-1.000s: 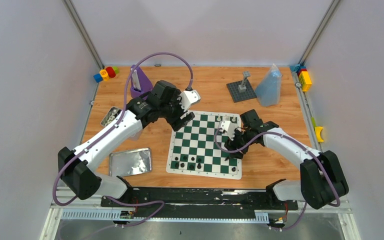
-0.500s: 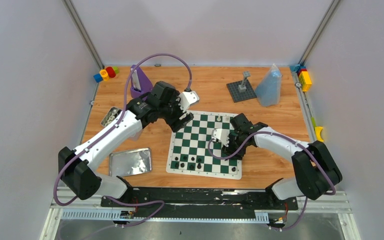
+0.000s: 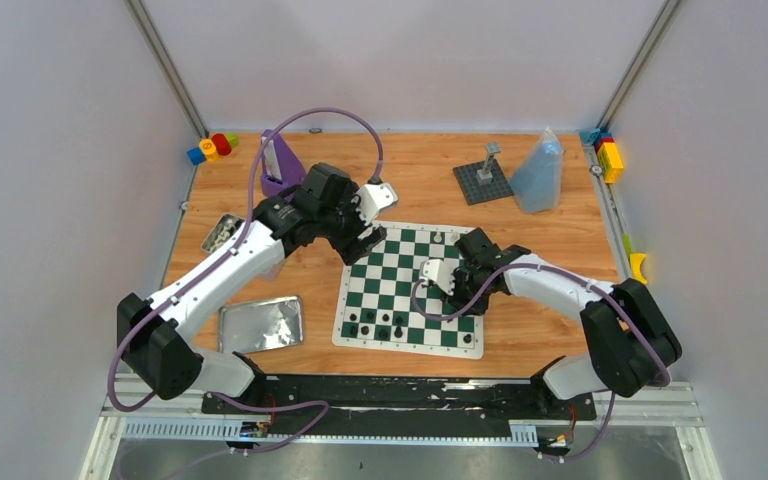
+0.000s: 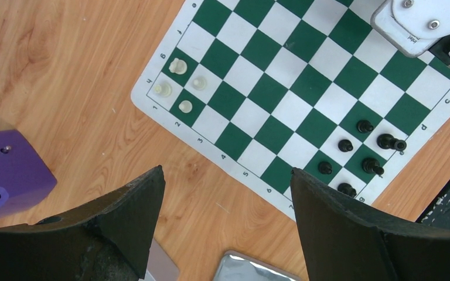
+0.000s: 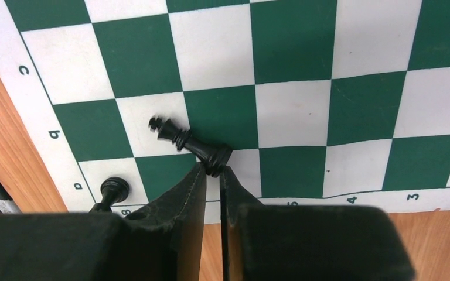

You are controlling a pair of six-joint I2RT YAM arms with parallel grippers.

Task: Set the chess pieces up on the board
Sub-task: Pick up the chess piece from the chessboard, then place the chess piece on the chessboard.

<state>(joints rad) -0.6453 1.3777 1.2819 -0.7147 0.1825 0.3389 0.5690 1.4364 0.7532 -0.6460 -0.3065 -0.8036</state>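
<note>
Since the earlier frame the right arm (image 3: 550, 282) has dipped slightly over the board's right-centre squares, and its claw has closed down; the left arm (image 3: 230, 270) has held station.

1. Wooden table (image 3: 430, 180): carries the board and all other items.
2. Board (image 3: 400, 280): green-and-white checkered mat, lying flat at the table's centre.
3. Metal tin lid (image 3: 260, 323): flat on the table, left of the board, apart from it.
4. Left gripper (image 4: 227, 172): suspended above the board's far-left corner, jaws spread wide, holding nothing.
5. Right gripper (image 5: 212, 170): low over the board near its near-right corner, jaws drawn to a narrow slit. The fingertips pinch the base of the black king (image 5: 190, 143). How firm the hold is cannot be told.
6. Black king: tilted steeply, head slightly blurred, over the squares just beyond the fingertips.
7. Black pieces (image 4: 363, 126): eight clustered at the board's near-left corner; a lone black pawn (image 5: 112, 187) stands at the near-right corner.
8. White pieces (image 4: 185, 106): four grouped at the far-left corner.
</note>
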